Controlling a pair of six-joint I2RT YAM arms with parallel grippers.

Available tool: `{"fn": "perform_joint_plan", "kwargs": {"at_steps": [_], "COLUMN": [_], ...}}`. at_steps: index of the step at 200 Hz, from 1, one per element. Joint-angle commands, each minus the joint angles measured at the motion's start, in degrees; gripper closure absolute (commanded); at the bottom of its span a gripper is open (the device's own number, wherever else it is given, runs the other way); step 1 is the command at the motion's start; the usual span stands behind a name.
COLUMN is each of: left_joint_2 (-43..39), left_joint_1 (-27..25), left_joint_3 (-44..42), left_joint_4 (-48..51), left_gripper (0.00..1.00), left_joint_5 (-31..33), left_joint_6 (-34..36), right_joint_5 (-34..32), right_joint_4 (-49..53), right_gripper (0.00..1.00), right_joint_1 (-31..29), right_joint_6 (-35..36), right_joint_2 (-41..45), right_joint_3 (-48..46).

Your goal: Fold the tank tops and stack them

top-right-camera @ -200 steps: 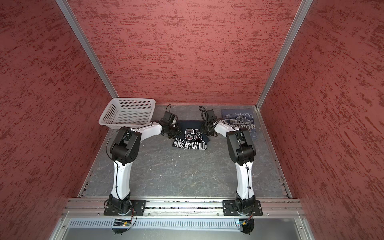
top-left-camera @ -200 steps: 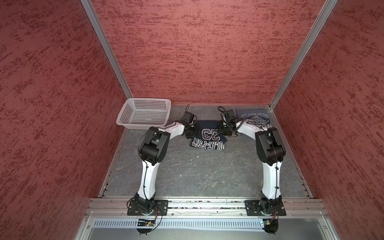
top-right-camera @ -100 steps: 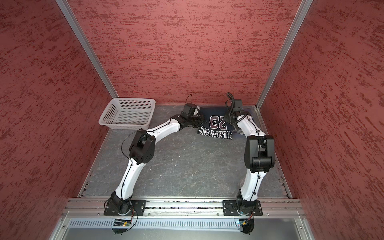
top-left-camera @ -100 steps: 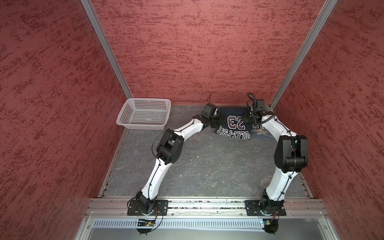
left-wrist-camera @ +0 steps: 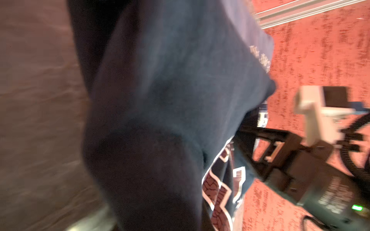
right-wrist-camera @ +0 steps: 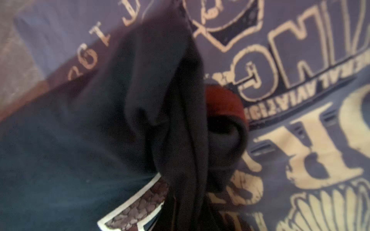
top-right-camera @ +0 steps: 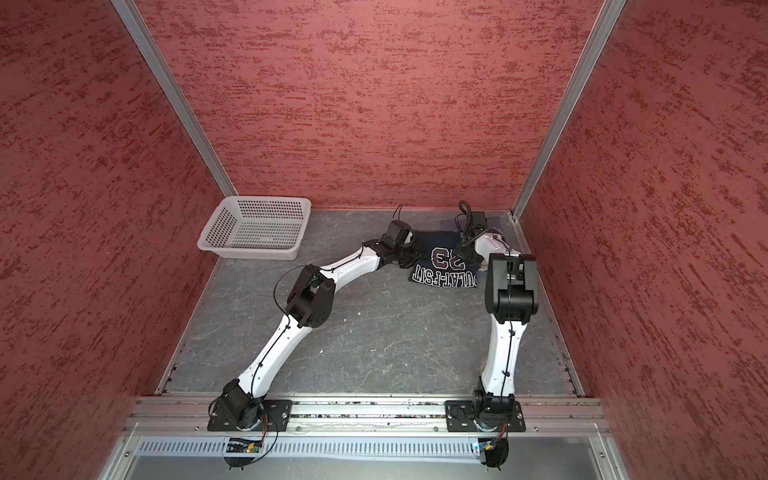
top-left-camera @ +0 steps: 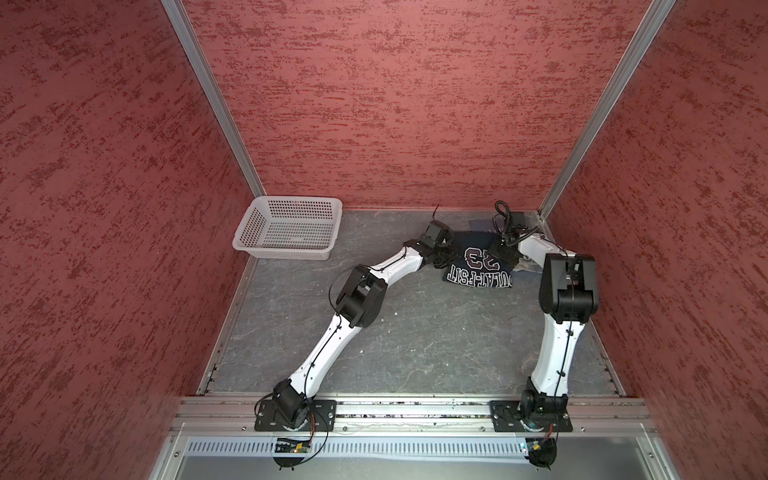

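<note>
The dark navy tank top (top-left-camera: 478, 268) (top-right-camera: 445, 268) with the "23" print hangs and drapes between my two grippers at the back right of the floor. Its lettered hem rests on the floor. My left gripper (top-left-camera: 445, 254) is shut on its left edge and my right gripper (top-left-camera: 504, 250) on its right edge. Navy cloth (left-wrist-camera: 160, 104) (right-wrist-camera: 84, 140) bunches over both sets of fingers and hides them in the wrist views. The slate-blue tank top (right-wrist-camera: 300, 66) with whitish lettering lies flat underneath. Parts of it (top-left-camera: 525, 266) show behind the navy top and beside the right arm.
A white perforated basket (top-left-camera: 286, 228) stands at the back left. Red textured walls close in the back and both sides, with the right wall and a corner post (top-left-camera: 552, 199) close to the right arm. A metal rail (top-left-camera: 415, 411) runs along the front.
Both arms have carried the navy top from the back middle over to the back right, onto the slate-blue top. Over the last half second it has come slightly lower and forward.
</note>
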State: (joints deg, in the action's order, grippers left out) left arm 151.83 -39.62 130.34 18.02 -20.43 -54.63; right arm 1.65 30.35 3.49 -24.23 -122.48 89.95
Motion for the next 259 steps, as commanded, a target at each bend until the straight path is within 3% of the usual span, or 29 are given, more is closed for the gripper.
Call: {"fn": "perform_joint_plan", "kwargs": {"at_steps": [1,46,78,131,229,241,247,259], "left_joint_2": [-7.31,-26.22,-33.49,-32.67,-14.10,-11.56,-10.37,-8.54], "left_joint_1": [1.46,3.97,5.21,3.78,1.56,1.36,1.33,1.28], "left_joint_3": [-7.76,-35.37,-43.04,-38.06,-17.69,-15.15,-13.98,-12.26], "left_joint_4": [2.11,-7.77,-12.02,-12.98,-12.18,-11.77,-11.10,-10.38], "left_gripper": [1.00,1.00,1.00,1.00,1.00,0.99,0.97,0.83], "left_joint_5": [3.98,11.10,11.12,9.47,7.73,7.29,7.34,7.83], "left_joint_6": [1.52,1.66,-0.23,-3.32,-7.61,-8.24,-8.57,-9.04], "right_joint_5": [1.35,3.68,1.33,-2.10,-4.14,-3.92,-4.02,-4.88], "right_joint_4": [1.98,3.22,5.91,12.20,12.13,11.86,11.69,11.95], "right_gripper": [0.98,0.98,0.98,0.98,0.97,0.93,0.87,0.75], "right_joint_1": [-1.86,-8.17,-8.92,-6.99,-0.86,-0.60,-0.65,-0.55], "right_joint_6": [0.59,0.50,0.90,4.49,8.48,8.74,8.76,8.92], "right_joint_2": [-1.20,2.96,7.11,7.67,-0.44,-2.13,-3.00,-5.01], "right_joint_3": [0.95,-0.20,2.91,12.22,19.56,20.66,21.14,22.88]}}
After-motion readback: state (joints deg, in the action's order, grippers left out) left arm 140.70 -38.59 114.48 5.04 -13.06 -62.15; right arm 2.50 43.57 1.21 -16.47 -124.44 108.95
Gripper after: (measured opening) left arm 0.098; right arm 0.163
